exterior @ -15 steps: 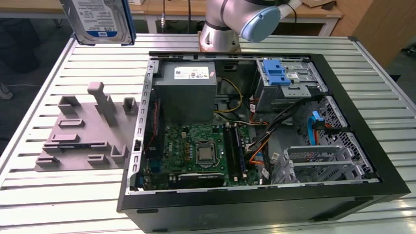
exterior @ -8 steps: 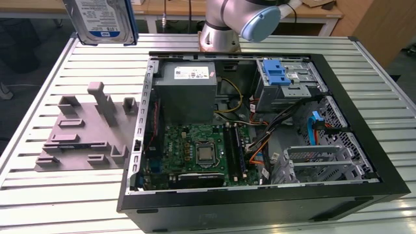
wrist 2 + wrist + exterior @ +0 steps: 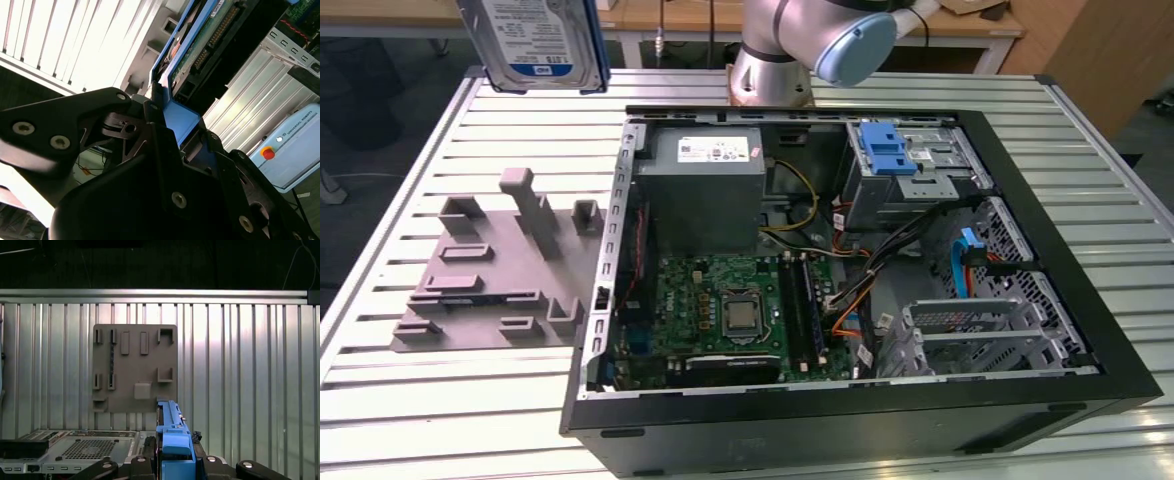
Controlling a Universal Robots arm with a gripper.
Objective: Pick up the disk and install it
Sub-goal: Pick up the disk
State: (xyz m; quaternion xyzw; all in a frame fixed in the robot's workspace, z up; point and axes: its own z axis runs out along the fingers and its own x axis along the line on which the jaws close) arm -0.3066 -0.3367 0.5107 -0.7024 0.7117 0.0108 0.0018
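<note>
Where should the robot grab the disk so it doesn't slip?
Probably at its blue frame end, coming from that end and pinching across the thin way. The disk is flat, so its thin side fits in the gripper and the rest sticks out free. The gripper holds it like that now.

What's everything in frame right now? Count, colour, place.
disk: 1, silver with blue frame, lifted off the table, exterior view's upper left
computer case: 1, black, open, on the table
power supply: 1, grey, inside the case
drive cage: 1, silver with blue latch, inside the case, toward the exterior view's right
motherboard: 1, green, on the case floor
fixture plate: 1, grey, on the table, exterior view's left of the case
table: 1, silver, slatted
arm: 1, grey and light blue, behind the case
gripper: 1, black, shut on the disk's blue frame
</note>
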